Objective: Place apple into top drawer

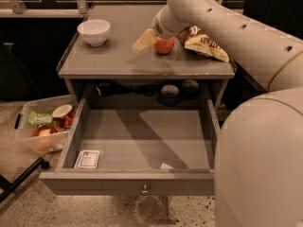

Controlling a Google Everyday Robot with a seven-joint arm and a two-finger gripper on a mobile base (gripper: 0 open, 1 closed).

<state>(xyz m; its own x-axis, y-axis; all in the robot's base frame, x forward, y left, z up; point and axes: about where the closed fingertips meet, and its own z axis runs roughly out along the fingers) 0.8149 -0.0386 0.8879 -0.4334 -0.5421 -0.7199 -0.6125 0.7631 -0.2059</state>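
The red-orange apple [165, 45] sits on the grey cabinet top [113, 60], right of centre. My gripper [150, 41] is still above the cabinet top, up and to the left of the apple, its tip pale yellow; the white arm comes in from the upper right. The top drawer [94, 184] is pulled out wide open below the cabinet top, with its small round knob [144, 190] on the front panel. Inside lie a small white card [87, 159], a pale scrap [165, 166] and, at the back, some dark things, two of them round.
A white bowl [93, 31] stands at the top's back left. A brown-and-yellow chip bag [204, 43] lies just right of the apple. A clear plastic bin [41, 126] holding food items sits on the floor to the left. The arm's bulky body [258, 164] fills the right foreground.
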